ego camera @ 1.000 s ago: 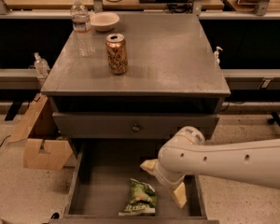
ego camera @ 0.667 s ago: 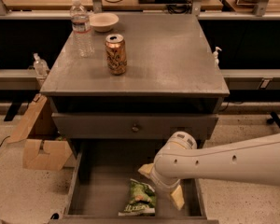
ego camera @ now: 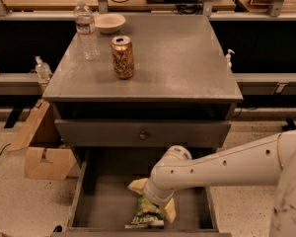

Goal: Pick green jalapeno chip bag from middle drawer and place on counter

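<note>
The green jalapeno chip bag [ego camera: 146, 216] lies flat on the floor of the open middle drawer [ego camera: 101, 206], near its front edge. My gripper [ego camera: 153, 198] reaches into the drawer from the right on a white arm and sits right over the bag's upper end. Its cream fingers [ego camera: 137, 185] stand apart, one at the bag's upper left and one at its right side. The bag's top is hidden under the gripper. The counter [ego camera: 177, 58] is the grey cabinet top above.
A gold-brown drink can [ego camera: 123, 57], a water bottle [ego camera: 86, 29] and a white bowl [ego camera: 110, 22] stand on the counter's left part. A shut drawer front with a round knob [ego camera: 143, 135] sits above the open drawer. A cardboard box [ego camera: 42, 154] lies on the floor at the left.
My arm has swung left and lower into the drawer, bringing the gripper from beside the bag's right to over its upper end. The bag has not moved.
</note>
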